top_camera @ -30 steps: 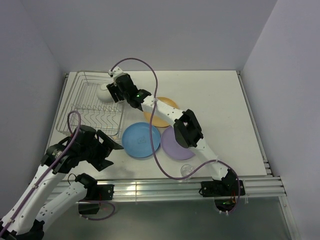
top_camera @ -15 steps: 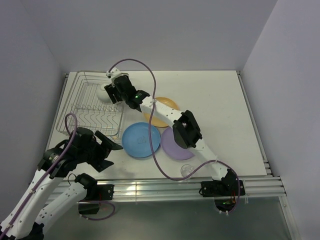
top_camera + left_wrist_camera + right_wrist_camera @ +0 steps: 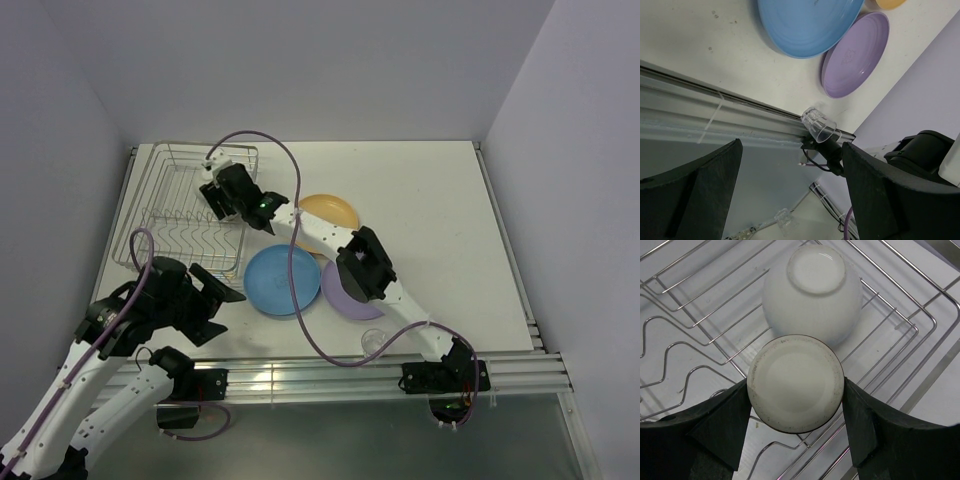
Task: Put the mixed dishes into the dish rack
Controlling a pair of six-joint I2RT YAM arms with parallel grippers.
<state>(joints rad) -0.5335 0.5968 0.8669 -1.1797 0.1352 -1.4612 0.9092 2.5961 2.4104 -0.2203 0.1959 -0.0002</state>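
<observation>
My right gripper [image 3: 230, 192] is shut on the cream cup [image 3: 796, 382], held upside down, base toward the camera, just above the dish rack [image 3: 150, 205]. The white bowl [image 3: 812, 290] lies upside down on the rack wires [image 3: 690, 320], right beside the cup. The blue plate [image 3: 282, 280], purple plate [image 3: 345, 300] and yellow-orange plate [image 3: 330, 210] lie flat on the table right of the rack. The small clear glass [image 3: 373, 342] stands upright at the front edge. My left gripper [image 3: 215, 290] is open and empty, left of the blue plate.
The rack fills the table's back left corner beside the left wall. My right arm stretches diagonally over the purple plate. In the left wrist view the blue plate [image 3: 805, 25], purple plate [image 3: 855, 55] and glass [image 3: 818, 125] show near the metal front rail [image 3: 715, 105].
My right gripper has moved the cup slightly left and nearer over the rack, off the bowl's top to its side. My left arm has hardly moved.
</observation>
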